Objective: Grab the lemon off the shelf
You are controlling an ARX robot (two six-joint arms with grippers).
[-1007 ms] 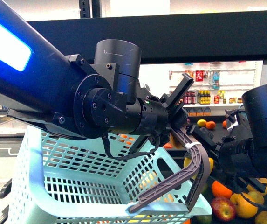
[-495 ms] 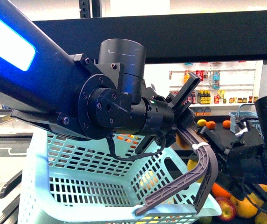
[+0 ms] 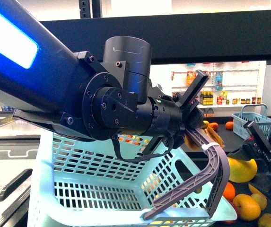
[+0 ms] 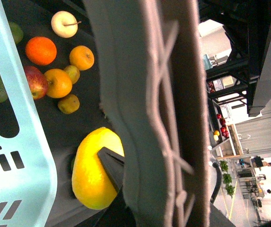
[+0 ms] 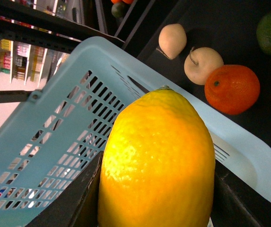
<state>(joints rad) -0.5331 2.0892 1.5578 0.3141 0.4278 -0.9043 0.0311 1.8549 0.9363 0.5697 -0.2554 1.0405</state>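
The right gripper (image 3: 256, 142) is clasped around the lemon (image 5: 156, 161); the right wrist view shows dark jaws pressing both flanks, while the front view shows only one jaw, low at the frame's right edge (the left wrist view catches that jaw too). The lemon is over the lower tier of the shelf (image 3: 182, 35), near loose apples (image 3: 246, 206) and an orange (image 5: 232, 89); whether it touches the tier is unclear. The left gripper (image 3: 190, 126) is clamped on the grey handle (image 4: 149, 113) of the pale-blue basket (image 3: 78, 189), at the front view's centre.

Front view past left arm (image 3: 55, 85); close wrist views, likely same lemon (image 5: 156, 161).
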